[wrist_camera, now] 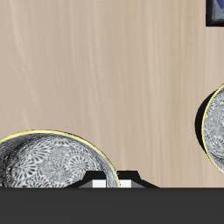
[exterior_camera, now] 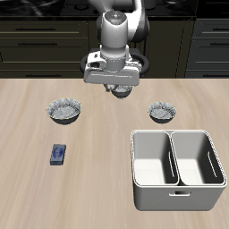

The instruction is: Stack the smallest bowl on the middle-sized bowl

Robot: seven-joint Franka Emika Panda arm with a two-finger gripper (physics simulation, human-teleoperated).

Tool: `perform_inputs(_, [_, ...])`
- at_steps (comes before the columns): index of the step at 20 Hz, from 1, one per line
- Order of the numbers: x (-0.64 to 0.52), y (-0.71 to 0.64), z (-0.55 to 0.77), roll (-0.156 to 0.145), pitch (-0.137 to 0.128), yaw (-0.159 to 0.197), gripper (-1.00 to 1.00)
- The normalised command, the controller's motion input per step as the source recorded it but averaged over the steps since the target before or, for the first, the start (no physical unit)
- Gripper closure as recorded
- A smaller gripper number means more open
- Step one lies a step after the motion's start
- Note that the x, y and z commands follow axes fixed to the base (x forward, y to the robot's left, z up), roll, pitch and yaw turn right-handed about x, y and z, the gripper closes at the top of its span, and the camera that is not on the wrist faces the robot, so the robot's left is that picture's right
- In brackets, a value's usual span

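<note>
Grey caddy frontmost; gripper hides third bowl.

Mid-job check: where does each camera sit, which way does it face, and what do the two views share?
Exterior view: in front of and above the table, facing back toward the robot's base; shows the arm and gripper.
Wrist view: on the gripper, looking down at the tabletop; only its fingertips show, next to a speckled bowl.
Shared: the small blue object and the bowl nearest it.
</note>
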Motion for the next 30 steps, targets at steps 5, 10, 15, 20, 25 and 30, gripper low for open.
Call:
perform_inputs(5, [0.09, 0.03, 0.53, -0.004, -0.069, -0.011, 1.00])
perform_inputs(10, [-0.04, 0.20, 0.38, 0.036, -0.056, 0.008, 1.00])
perform_inputs(15, [-0.04, 0.08, 0.21, 0.023, -0.031, 0.005, 1.00])
perform_inputs(20, [-0.11, 0.15, 0.08, 0.026, -0.011, 0.005, 1.00])
perform_inputs(25, [-0.02, 0.21, -0.02, 0.032, 0.008, 0.004, 1.00])
perform_inputs(30, [-0.05, 0.33, -0.03, 0.048, 0.007, 0.012, 1.00])
